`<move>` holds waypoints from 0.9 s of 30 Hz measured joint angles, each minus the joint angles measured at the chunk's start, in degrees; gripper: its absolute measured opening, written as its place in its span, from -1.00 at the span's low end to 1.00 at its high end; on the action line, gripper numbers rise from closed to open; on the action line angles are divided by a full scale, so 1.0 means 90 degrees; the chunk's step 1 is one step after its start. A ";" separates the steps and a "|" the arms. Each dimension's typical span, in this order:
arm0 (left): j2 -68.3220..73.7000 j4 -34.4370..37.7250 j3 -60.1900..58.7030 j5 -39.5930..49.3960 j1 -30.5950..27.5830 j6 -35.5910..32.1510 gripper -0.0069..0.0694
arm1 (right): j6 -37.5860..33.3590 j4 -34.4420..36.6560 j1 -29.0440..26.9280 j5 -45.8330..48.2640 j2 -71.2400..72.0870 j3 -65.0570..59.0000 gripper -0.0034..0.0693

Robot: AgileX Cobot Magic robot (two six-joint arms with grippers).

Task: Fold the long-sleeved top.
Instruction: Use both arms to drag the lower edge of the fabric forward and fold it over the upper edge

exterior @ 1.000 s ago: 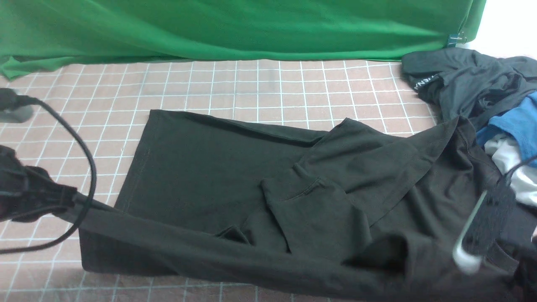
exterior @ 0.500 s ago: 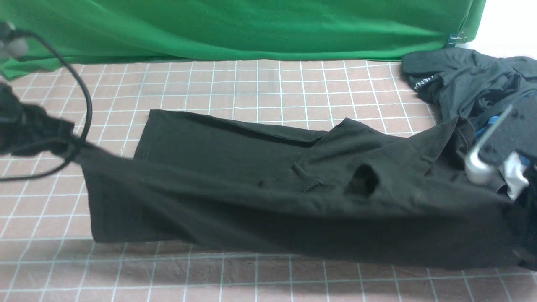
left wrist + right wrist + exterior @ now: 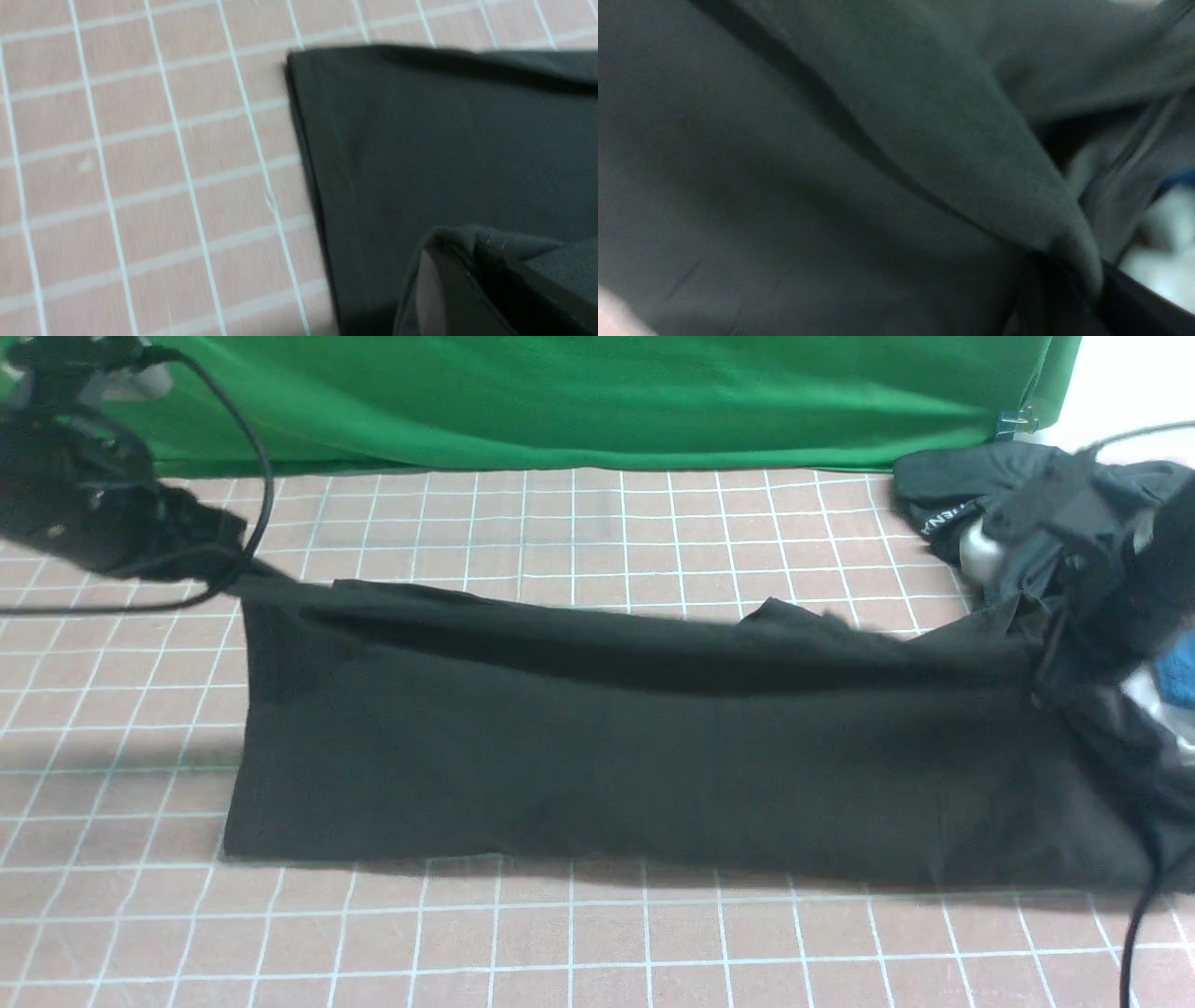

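Long-sleeved top (image 3: 653, 756) stretches beside dark grey garment (image 3: 1018, 504).

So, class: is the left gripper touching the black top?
Touching. In the left wrist view the top's cloth is bunched around a fingertip of the left gripper; the front view shows the edge pulled taut from it.

You can see only one bit of writing: white letters on a dark band of the dark grey garment (image 3: 1004, 495) at the far right. Just the end shows, something like "ENY". You can't read the rest.
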State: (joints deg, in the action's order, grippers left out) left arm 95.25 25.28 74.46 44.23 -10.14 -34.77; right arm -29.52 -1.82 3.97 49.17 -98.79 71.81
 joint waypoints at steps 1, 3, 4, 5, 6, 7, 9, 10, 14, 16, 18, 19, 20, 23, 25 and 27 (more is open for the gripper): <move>0.0277 0.0046 0.0202 -0.0066 0.0014 -0.0046 -0.72 | -0.0034 0.0082 -0.0087 -0.0042 -0.0254 0.0199 -0.73; 0.0560 0.0152 0.0437 -0.0179 0.0030 -0.0128 -0.72 | -0.0046 0.0161 -0.0183 -0.0070 -0.0582 0.0492 -0.73; 0.0725 0.0252 0.0604 -0.0227 0.0038 -0.0192 -0.72 | -0.0051 0.0202 -0.0234 -0.0072 -0.0808 0.0698 -0.73; 0.0880 0.0314 0.0714 -0.0249 0.0038 -0.0273 -0.72 | -0.0051 0.0202 -0.0250 -0.0072 -0.0955 0.0827 -0.73; 0.1025 0.0371 0.0845 -0.0261 0.0038 -0.0359 -0.72 | -0.0051 0.0202 -0.0264 -0.0078 -0.1118 0.0975 -0.73; 0.1130 0.0390 0.0967 -0.0274 0.0038 -0.0454 -0.72 | -0.0051 0.0202 -0.0270 -0.0078 -0.1266 0.1117 -0.73; 0.1332 0.0412 0.1133 -0.0320 0.0038 -0.0541 -0.72 | -0.0051 0.0238 -0.0270 -0.0069 -0.1438 0.1295 -0.73; 0.1465 0.0412 0.1237 -0.0345 0.0038 -0.0622 -0.72 | -0.0045 0.0251 -0.0270 -0.0069 -0.1543 0.1431 -0.73; 0.1773 0.0374 0.1423 -0.0542 0.0038 -0.0678 -0.72 | 0.0006 0.0285 -0.0270 -0.0122 -0.1622 0.1596 -0.73; 0.1861 0.0344 0.1449 -0.0668 0.0045 -0.0693 -0.72 | 0.0012 0.0285 -0.0270 -0.0202 -0.1622 0.1633 -0.71; 0.1894 0.0267 0.1460 -0.0836 0.0052 -0.0701 -0.72 | 0.0025 0.0300 -0.0270 -0.0336 -0.1622 0.1639 -0.65; 0.1902 0.0209 0.1465 -0.0908 0.0057 -0.0701 -0.72 | 0.0034 0.0317 -0.0270 -0.0394 -0.1622 0.1639 -0.62; 0.1908 0.0137 0.1465 -0.1003 0.0057 -0.0725 -0.71 | 0.0083 0.0310 -0.0270 -0.0486 -0.1622 0.1639 -0.56; 0.1922 -0.0143 0.1465 -0.1262 0.0044 -0.0770 -0.64 | 0.0329 0.0243 -0.0294 -0.0877 -0.1622 0.1639 -0.24; 0.1928 -0.0275 0.1465 -0.1357 0.0036 -0.0770 -0.59 | 0.0382 0.0202 -0.0296 -0.1002 -0.1622 0.1647 -0.13; 0.1928 -0.0498 0.1466 -0.1621 0.0029 -0.0770 -0.45 | 0.0550 0.0202 -0.0301 -0.1167 -0.1614 0.1711 0.07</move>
State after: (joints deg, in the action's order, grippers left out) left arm 112.60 20.79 87.66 29.64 -9.88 -41.70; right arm -24.58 0.00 1.26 38.67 -113.31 87.21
